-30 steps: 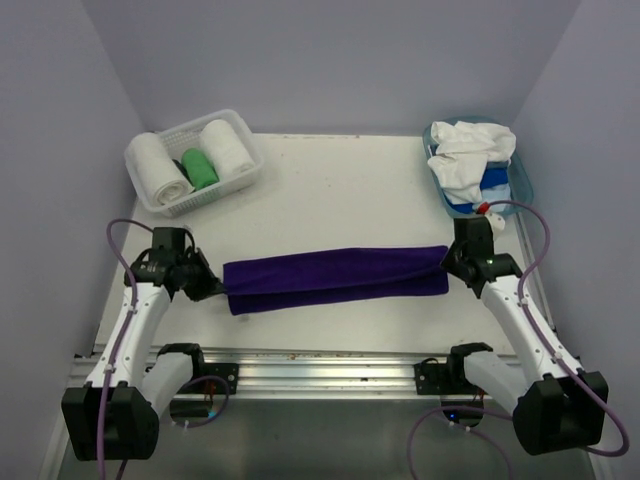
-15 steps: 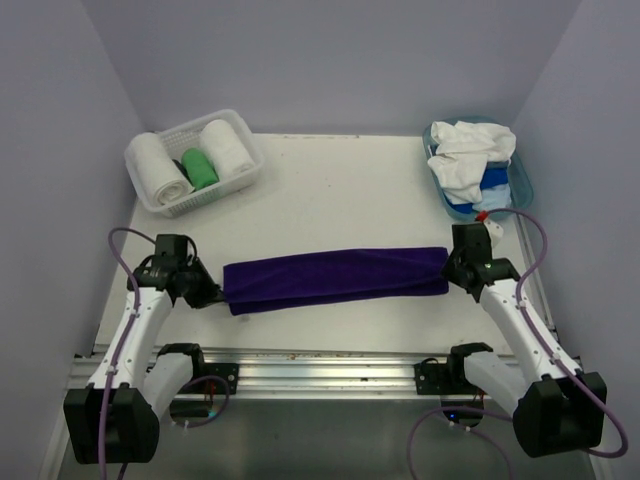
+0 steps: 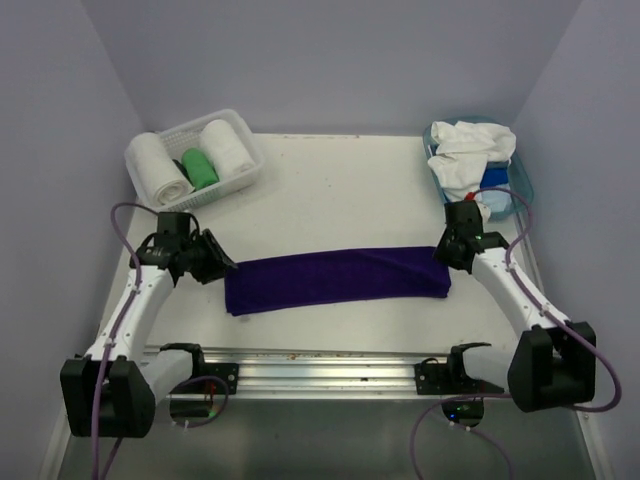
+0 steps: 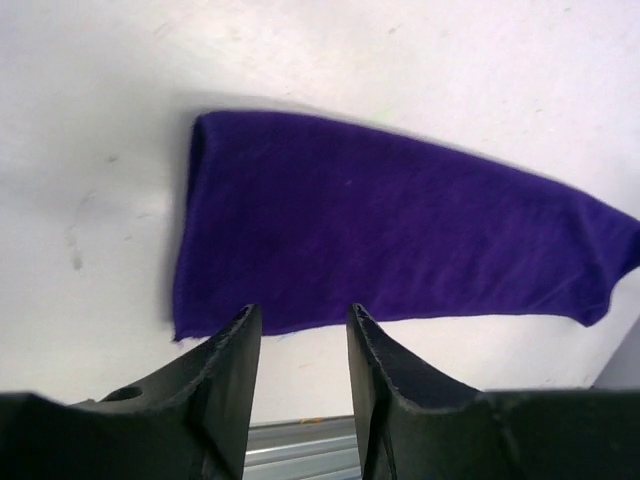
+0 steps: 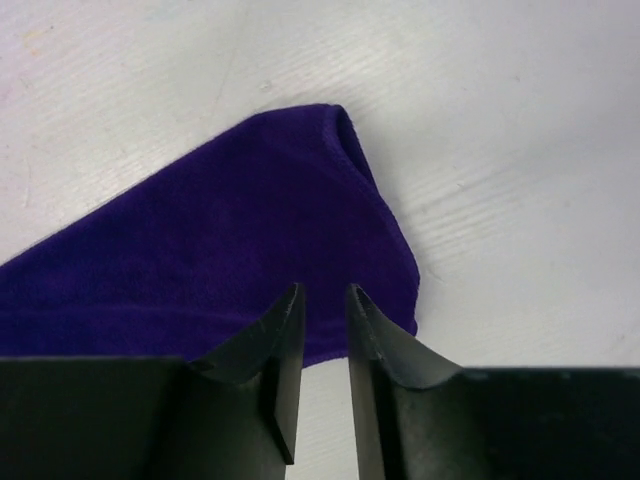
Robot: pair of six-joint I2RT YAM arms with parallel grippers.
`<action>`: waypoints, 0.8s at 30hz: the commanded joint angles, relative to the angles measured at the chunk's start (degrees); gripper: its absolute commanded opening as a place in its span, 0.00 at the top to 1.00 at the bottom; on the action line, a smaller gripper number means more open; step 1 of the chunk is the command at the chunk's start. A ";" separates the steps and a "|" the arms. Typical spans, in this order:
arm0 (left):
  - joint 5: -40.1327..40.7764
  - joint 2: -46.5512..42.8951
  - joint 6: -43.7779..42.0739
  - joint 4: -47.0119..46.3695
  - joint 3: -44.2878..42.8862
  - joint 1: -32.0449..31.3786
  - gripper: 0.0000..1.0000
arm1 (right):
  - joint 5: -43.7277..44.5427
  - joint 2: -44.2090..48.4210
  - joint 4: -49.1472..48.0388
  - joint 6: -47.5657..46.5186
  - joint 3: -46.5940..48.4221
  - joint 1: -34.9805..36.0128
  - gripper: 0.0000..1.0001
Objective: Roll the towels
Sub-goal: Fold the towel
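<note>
Top external: my left tool point(image 3: 222, 265) and right tool point(image 3: 443, 255) have let go and backed off the purple towel point(image 3: 335, 280), which lies folded lengthwise mid-worktop point(image 3: 340, 190); rolling comes next, I judge.
Left wrist: left tool point(image 4: 303, 315) gapes empty above the towel's near edge.
Right wrist: right tool point(image 5: 322, 292) is narrowly parted, gripping nothing.
Room: white worktop, lilac walls; basket point(image 3: 247, 142) far left, tub point(image 3: 522, 185) far right.

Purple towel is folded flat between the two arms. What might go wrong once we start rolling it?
1. The purple towel lies slightly askew, and its fold looks puffed at the right end, so the roll may come out crooked or loose.
2. The right end effector sits close to the tub heaped with white towels; a swing there could drag them out.
</note>
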State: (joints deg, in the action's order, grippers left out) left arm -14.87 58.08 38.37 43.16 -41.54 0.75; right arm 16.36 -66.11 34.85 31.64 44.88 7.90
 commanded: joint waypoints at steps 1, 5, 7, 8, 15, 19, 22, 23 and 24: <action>-2.61 6.31 1.88 -10.19 -3.19 -4.43 0.61 | -4.49 -7.18 -3.91 -2.02 4.86 -0.17 0.78; -3.32 13.88 3.55 -17.29 -2.41 -7.87 0.63 | -5.46 -14.21 -5.58 -2.28 8.81 -0.69 0.82; -3.32 17.83 3.47 -19.50 -1.18 -7.96 0.63 | -5.38 -17.80 -6.81 -2.11 9.96 -0.96 0.82; -3.06 19.33 3.38 -20.82 -0.91 -7.96 0.63 | -5.20 -19.13 -7.25 -2.19 11.27 -1.13 0.82; -0.42 30.06 1.10 -22.85 -0.38 -7.79 0.63 | -4.15 -29.42 -9.62 -0.53 13.30 -3.42 0.85; 1.33 34.89 -0.40 -22.15 -1.09 -7.17 0.62 | -1.34 -31.80 -9.80 -0.09 14.00 -3.59 0.85; 2.83 36.04 -1.19 -22.42 -1.17 -6.99 0.61 | 0.25 -33.12 -10.59 0.09 14.79 -3.68 0.85; 3.09 36.31 -1.80 -22.24 -1.26 -6.91 0.61 | 0.34 -33.47 -10.94 0.26 14.97 -3.68 0.84; 2.92 36.48 -2.16 -21.98 -1.79 -6.56 0.61 | 0.17 -34.26 -11.64 0.53 15.14 -3.77 0.84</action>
State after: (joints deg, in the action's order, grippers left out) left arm -19.16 90.39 40.47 23.59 -44.47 -6.37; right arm 14.00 -98.50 26.09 31.03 58.17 4.43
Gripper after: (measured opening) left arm 0.386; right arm 0.154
